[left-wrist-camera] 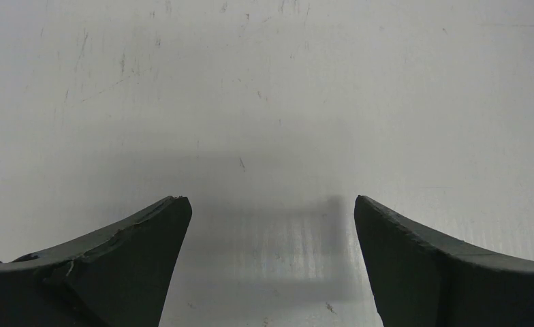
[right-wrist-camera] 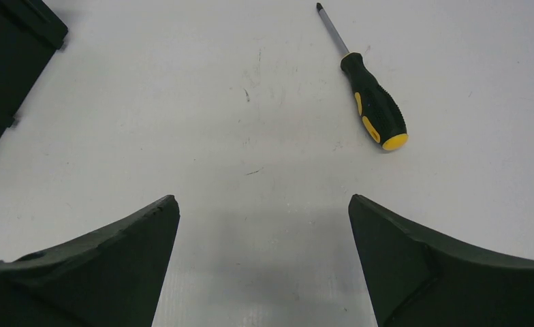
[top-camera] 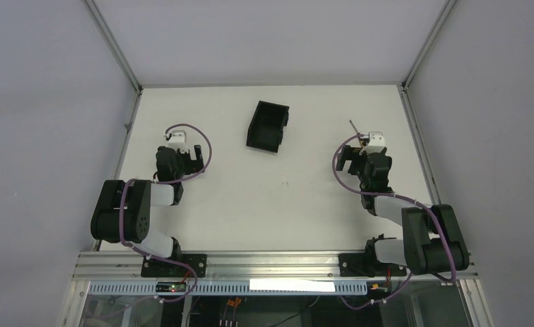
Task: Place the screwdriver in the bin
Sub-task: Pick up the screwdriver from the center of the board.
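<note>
The screwdriver (right-wrist-camera: pixel 374 111), with a black and yellow handle and a thin metal shaft, lies flat on the white table ahead and to the right of my right gripper (right-wrist-camera: pixel 264 199). The gripper is open, empty and apart from the screwdriver. In the top view only the screwdriver's shaft (top-camera: pixel 353 127) shows, just beyond the right gripper (top-camera: pixel 365 157). The black bin (top-camera: pixel 268 126) stands open-topped at the table's far middle, and a corner of it (right-wrist-camera: pixel 9 61) shows at the upper left of the right wrist view. My left gripper (top-camera: pixel 179 155) is open and empty over bare table (left-wrist-camera: pixel 271 201).
The white table (top-camera: pixel 285 197) is bounded by grey walls and metal frame posts at the left (top-camera: pixel 129 126), right and back. Both arm bases are bolted to the rail (top-camera: pixel 271 262) at the near edge.
</note>
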